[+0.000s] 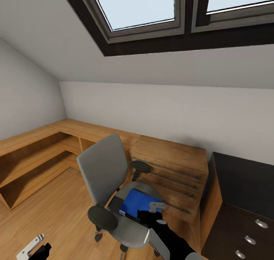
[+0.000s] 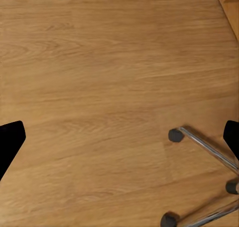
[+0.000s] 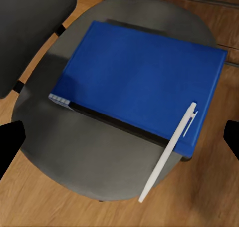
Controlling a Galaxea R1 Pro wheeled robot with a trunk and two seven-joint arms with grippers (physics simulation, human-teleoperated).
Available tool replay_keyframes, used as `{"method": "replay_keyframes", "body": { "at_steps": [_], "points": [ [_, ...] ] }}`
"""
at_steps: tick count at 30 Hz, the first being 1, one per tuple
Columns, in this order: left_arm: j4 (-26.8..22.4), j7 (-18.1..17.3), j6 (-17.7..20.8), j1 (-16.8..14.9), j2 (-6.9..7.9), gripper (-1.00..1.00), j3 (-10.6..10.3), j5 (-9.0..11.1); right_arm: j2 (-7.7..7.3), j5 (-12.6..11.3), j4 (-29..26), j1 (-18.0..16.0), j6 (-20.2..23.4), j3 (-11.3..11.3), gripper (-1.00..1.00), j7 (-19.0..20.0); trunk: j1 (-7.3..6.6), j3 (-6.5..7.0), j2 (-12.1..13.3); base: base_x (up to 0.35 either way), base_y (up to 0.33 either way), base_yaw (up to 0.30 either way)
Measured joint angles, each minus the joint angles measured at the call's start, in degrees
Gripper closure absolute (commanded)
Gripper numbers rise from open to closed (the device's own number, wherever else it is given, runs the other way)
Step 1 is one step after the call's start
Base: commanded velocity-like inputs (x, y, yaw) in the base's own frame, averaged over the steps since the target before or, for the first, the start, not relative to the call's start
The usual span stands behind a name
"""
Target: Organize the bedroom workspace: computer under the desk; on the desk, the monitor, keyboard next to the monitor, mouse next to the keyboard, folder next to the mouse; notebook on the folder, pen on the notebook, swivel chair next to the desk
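The swivel chair (image 1: 104,168) stands on the wooden floor with its grey back toward the low shelving. On its seat (image 3: 89,157) lies the blue folder (image 3: 139,72) (image 1: 135,201). The white pen (image 3: 169,152) rests slanted across the folder's corner, its tip overhanging onto the seat. My right gripper (image 1: 152,210) (image 3: 119,142) hovers open just above the folder, apart from it. My left gripper (image 1: 32,248) (image 2: 119,137) hangs low and open over bare floor beside the chair's chrome base (image 2: 209,147). Desk, monitor, keyboard, mouse, computer and notebook are out of view.
Light wooden low shelving (image 1: 34,161) runs along the left and back walls behind the chair. A dark drawer cabinet (image 1: 243,199) stands at the right. Black armrests (image 1: 102,218) flank the seat. Open floor lies left of the chair.
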Motion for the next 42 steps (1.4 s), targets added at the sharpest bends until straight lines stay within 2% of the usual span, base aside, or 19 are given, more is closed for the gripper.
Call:
{"method": "replay_keyframes", "body": {
  "at_steps": [4, 5, 7, 12, 24, 42],
  "points": [
    [-0.5, 0.1, 0.0, 0.0, 0.08, -1.0, 0.2, 0.1, 0.0, 0.0, -0.1, 0.0, -0.1, -0.1, -1.0, 0.1, 0.0, 0.0, 0.0, 0.0, 0.0, 0.0],
    [-0.7, 0.4, 0.0, 0.0, 0.1, -1.0, 2.7, 0.5, 0.0, 0.0, 0.4, 0.0, 0.2, -0.3, -1.0, 0.1, 0.21, -0.17, -0.4, 0.0, 0.0, 0.0],
    [-0.7, 0.5, 0.2, 0.0, -0.01, -1.0, 5.6, 0.9, 0.0, 0.0, 0.7, 0.0, 0.3, -0.4, -1.0, 0.0, 0.65, -0.53, -1.2, 0.0, 0.0, 0.0],
    [-0.7, 0.4, 0.2, 0.0, -0.09, -1.0, 6.9, 1.1, 0.0, -0.2, 3.4, -0.1, 0.3, -0.9, -1.0, 0.0, 1.75, -1.44, -3.2, 0.0, 0.0, 0.0],
    [-0.7, 0.4, 0.2, 0.0, -0.18, -1.0, 7.0, 1.0, 0.0, -0.4, 6.2, -0.3, 0.2, -1.5, -1.0, 0.0, 4.39, -3.59, -8.0, 0.0, 0.0, 0.0],
    [-0.8, 0.4, 0.2, 0.0, -0.19, -1.0, 7.0, 0.6, 0.0, -0.3, 6.2, -0.3, -0.6, -1.6, -1.0, 0.0, 8.34, -6.83, -15.2, 0.0, 0.0, 0.0]
  ]
}}
